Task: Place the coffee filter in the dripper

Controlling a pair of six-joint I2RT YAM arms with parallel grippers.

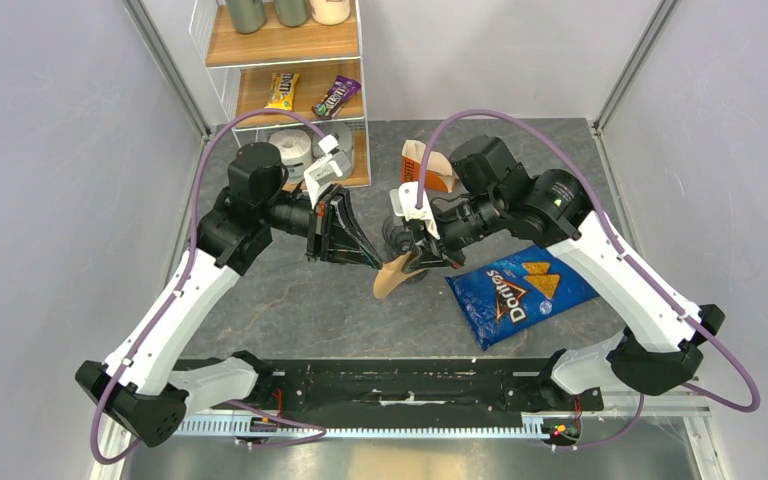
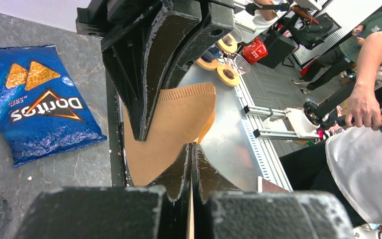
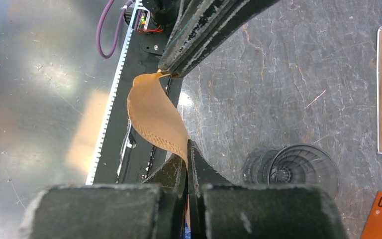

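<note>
1. Filter position: the coffee filter [image 3: 154, 114] hangs clear of the table, bowed into a curve and stretched between the two claws.
2. The left gripper [image 2: 191, 147] is pinched tight on one edge of the paper.
3. The right gripper [image 3: 188, 144] is clamped on the crimped edge opposite.
4. The dripper [image 3: 303, 169] stands upright on the grey table [image 3: 278, 74], mouth up, just beside the right gripper and apart from the filter.
5. A Doritos bag [image 1: 520, 292] lies flat to the right.
6. An orange filter packet [image 1: 435, 172] stands behind the grippers.
7. A wire shelf [image 1: 290, 60] occupies the rear left corner.
</note>
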